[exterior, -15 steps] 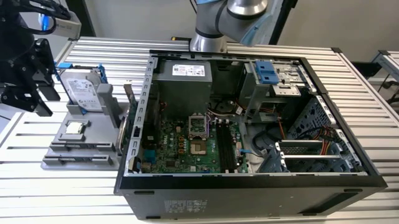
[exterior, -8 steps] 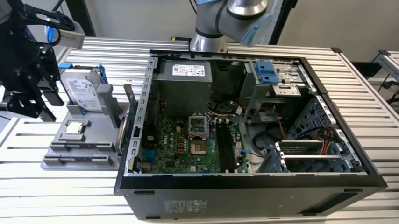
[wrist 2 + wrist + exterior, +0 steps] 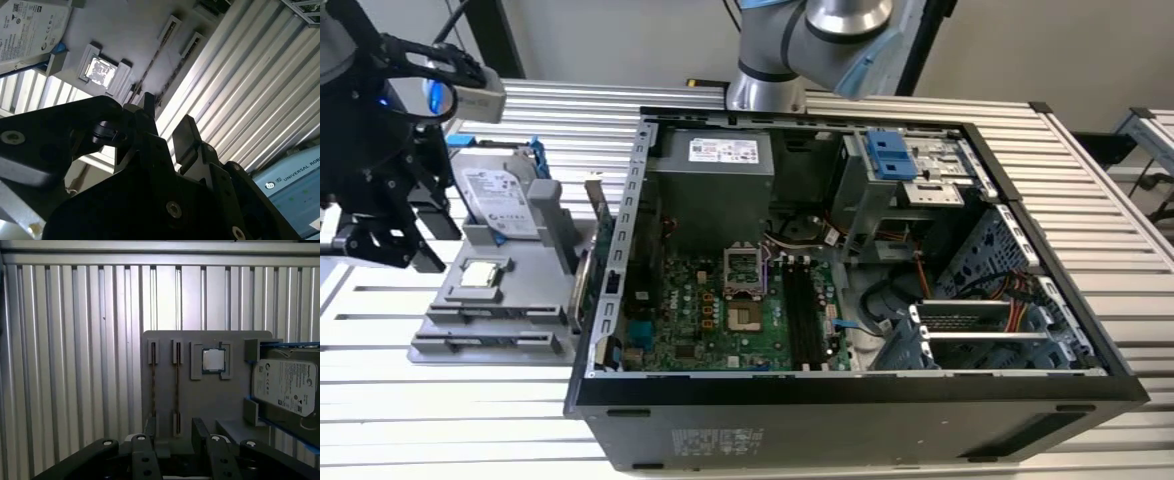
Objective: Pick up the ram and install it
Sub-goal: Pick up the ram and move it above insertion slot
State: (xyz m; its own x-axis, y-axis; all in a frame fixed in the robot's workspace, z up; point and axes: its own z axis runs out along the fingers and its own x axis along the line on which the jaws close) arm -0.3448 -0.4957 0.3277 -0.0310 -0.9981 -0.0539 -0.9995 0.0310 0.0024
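Two thin dark ram sticks stand on edge in slots of a grey holder [image 3: 200, 405], one [image 3: 176, 385] beside the other [image 3: 153, 385]. My gripper [image 3: 175, 432] hovers open above the holder's near end, roughly in line with one stick, and nothing is between its fingers [image 3: 200, 427]. In the second wrist view the open gripper [image 3: 165, 117] hangs over the holder's edge. In the exterior view the black gripper [image 3: 394, 250] is at the far left, beside the holder [image 3: 494, 310].
The holder also carries a square silver processor [image 3: 213, 360] and a hard drive in a blue frame [image 3: 285, 385]. At the exterior view's right lies an open computer case [image 3: 854, 400], its motherboard [image 3: 707, 310] showing long black memory slots [image 3: 803, 310]. The table is ribbed metal [image 3: 400, 420].
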